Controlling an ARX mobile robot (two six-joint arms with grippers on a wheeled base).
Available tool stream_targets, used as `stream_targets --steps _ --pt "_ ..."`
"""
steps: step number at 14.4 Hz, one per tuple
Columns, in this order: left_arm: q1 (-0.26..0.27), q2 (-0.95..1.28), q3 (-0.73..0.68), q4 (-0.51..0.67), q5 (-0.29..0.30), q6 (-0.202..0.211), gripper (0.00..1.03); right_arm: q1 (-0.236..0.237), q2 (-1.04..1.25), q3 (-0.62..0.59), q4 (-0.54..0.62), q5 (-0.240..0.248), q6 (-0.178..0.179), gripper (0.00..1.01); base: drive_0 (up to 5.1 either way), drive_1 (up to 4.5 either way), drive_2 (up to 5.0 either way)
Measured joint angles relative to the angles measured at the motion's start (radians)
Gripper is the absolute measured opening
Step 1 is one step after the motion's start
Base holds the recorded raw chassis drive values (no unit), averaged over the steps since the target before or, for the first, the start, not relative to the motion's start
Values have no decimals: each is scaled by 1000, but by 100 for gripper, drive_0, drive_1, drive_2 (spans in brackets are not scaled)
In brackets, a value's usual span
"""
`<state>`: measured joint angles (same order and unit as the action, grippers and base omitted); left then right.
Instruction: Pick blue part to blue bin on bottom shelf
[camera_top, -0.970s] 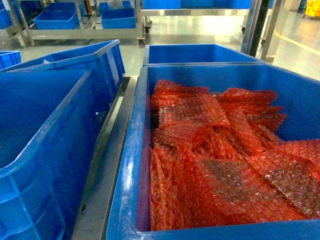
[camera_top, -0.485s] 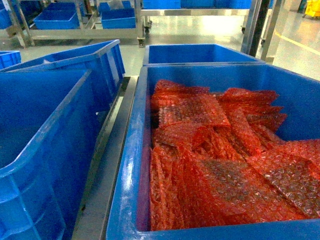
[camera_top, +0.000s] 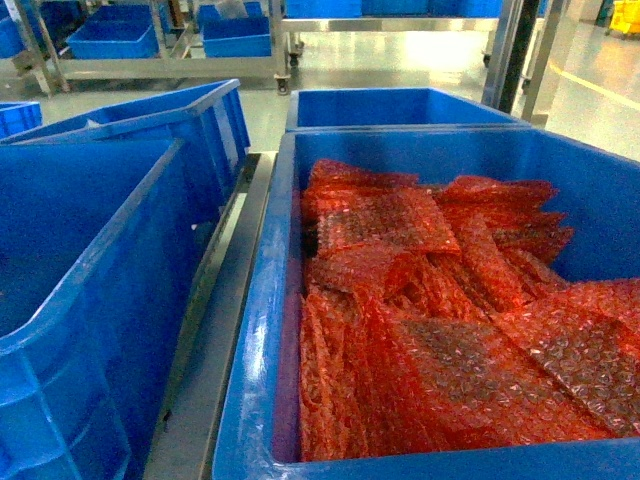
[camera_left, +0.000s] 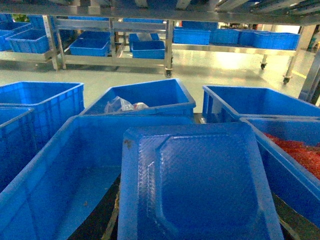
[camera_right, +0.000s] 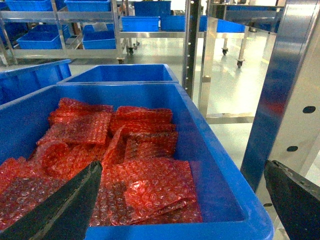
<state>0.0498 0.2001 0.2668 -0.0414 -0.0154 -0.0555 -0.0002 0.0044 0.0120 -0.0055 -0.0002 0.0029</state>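
Note:
The blue part, a flat moulded plastic tray, fills the lower middle of the left wrist view. It hangs above the gap between two blue bins, with the left gripper shut on it, dark fingers showing at both sides of it. Left of it lies an empty blue bin, also at the left of the head view. The right gripper stands open over the near right corner of a bin of red bubble wrap, one dark finger over the wrap, the other outside the wall. A strip of the grey steel shelf shows between bins. Neither gripper appears in the head view.
The red-wrap bin fills the right of the head view, with another blue bin behind it. A tilted bin holding a clear bag sits further back. Perforated steel uprights stand right of the right gripper. Distant racks hold more blue bins.

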Motion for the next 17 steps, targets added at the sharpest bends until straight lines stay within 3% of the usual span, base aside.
stream_targets --steps 1,2,3,4,6,7,9,12,15,17 --pt "-58 5 -21 84 -151 46 44 0 0 0 0 0 0 98 0 0 0" --pt "-145 7 -22 108 -329 116 44 0 0 0 1 1 0 98 0 0 0" --pt "-156 8 -23 106 -464 178 44 0 0 0 1 0 0 98 0 0 0" --pt "-150 8 -23 106 -541 202 44 0 0 0 0 0 0 98 0 0 0" --pt "-155 9 -23 63 -525 211 44 0 0 0 0 0 0 98 0 0 0" --pt "-141 27 -23 60 -495 192 44 0 0 0 0 0 0 98 0 0 0" --pt "-68 214 -7 209 -434 157 44 0 0 0 0 0 0 98 0 0 0" --pt "-8 497 54 397 -346 113 44 0 0 0 0 0 0 98 0 0 0" --pt "48 756 113 543 -292 102 44 0 0 0 0 0 0 98 0 0 0" --pt "51 871 147 609 -270 107 44 0 0 0 0 0 0 98 0 0 0"
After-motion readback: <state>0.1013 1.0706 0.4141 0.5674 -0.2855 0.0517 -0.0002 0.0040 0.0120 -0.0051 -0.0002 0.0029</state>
